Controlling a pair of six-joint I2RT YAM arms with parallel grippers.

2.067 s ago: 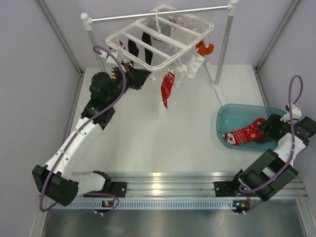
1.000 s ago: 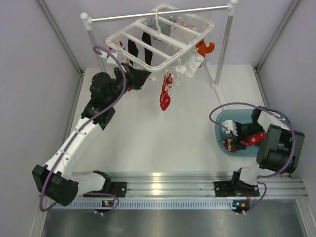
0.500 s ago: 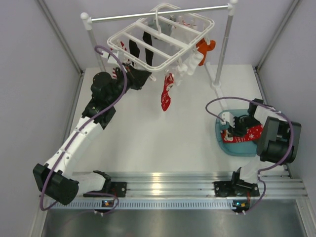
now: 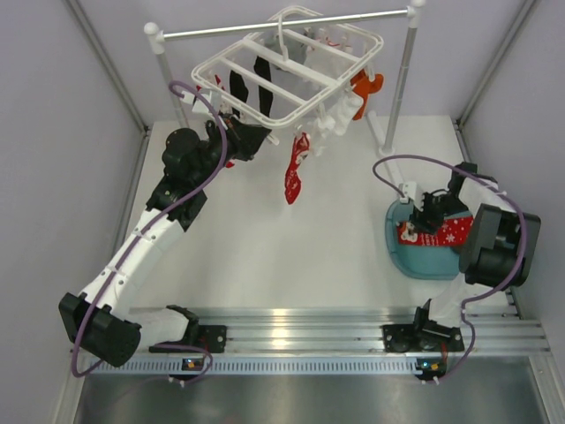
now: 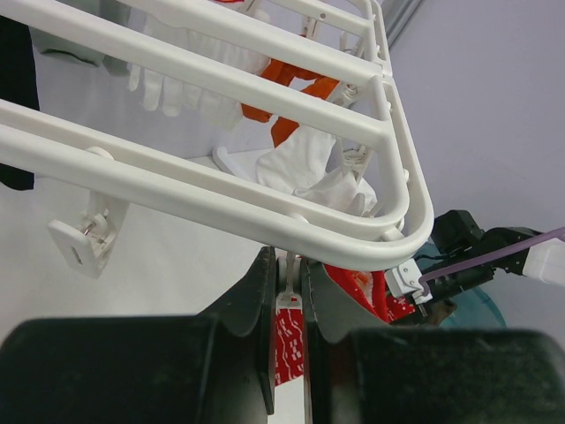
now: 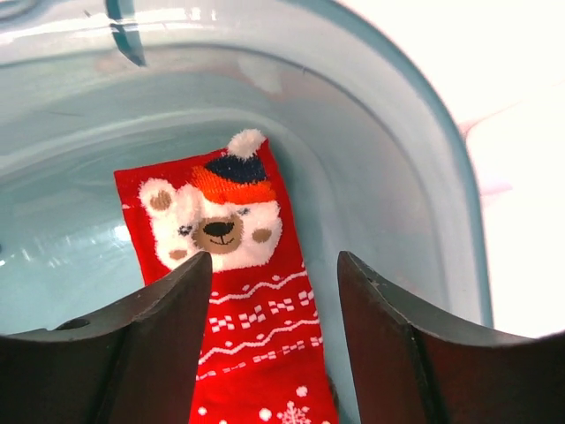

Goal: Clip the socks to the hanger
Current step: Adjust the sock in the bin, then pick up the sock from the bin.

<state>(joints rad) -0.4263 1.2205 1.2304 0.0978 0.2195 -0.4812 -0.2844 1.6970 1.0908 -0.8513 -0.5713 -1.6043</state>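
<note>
**Top view:** The right gripper (image 4: 430,212) hovers over a teal tub (image 4: 399,258), well off to the right-arm side of the hanger (image 4: 291,72) and nearer the arm bases. In the tub, 1 red snowflake sock (image 4: 439,235) lies flat. The left gripper (image 4: 261,134) sits just under the hanger's near-left edge, and a hanging sock (image 4: 295,172), also red, dangles below the hanger's near corner. The hanger hooks onto a grey rail (image 4: 265,28) over a plain white table (image 4: 282,256), with pale walls on 3 sides.

**Left wrist:** Directly beneath the hanger (image 5: 221,205), the left gripper (image 5: 290,296) has its 2 fingers drawn almost together on a white clip (image 5: 289,284).

**Right wrist:** Far from the hanger, the right gripper (image 6: 271,261) gapes wide and empty, straddling the bear-faced end of the red snowflake sock (image 6: 221,230). The wall of the teal tub (image 6: 397,124) curves close beside 1 finger.

The pick looks best made straight down, clear of that wall, pinching near the sock's end. That would leave an edge free to feed to the hanger's clip. The flat, thin fabric may slip the pinch.
</note>
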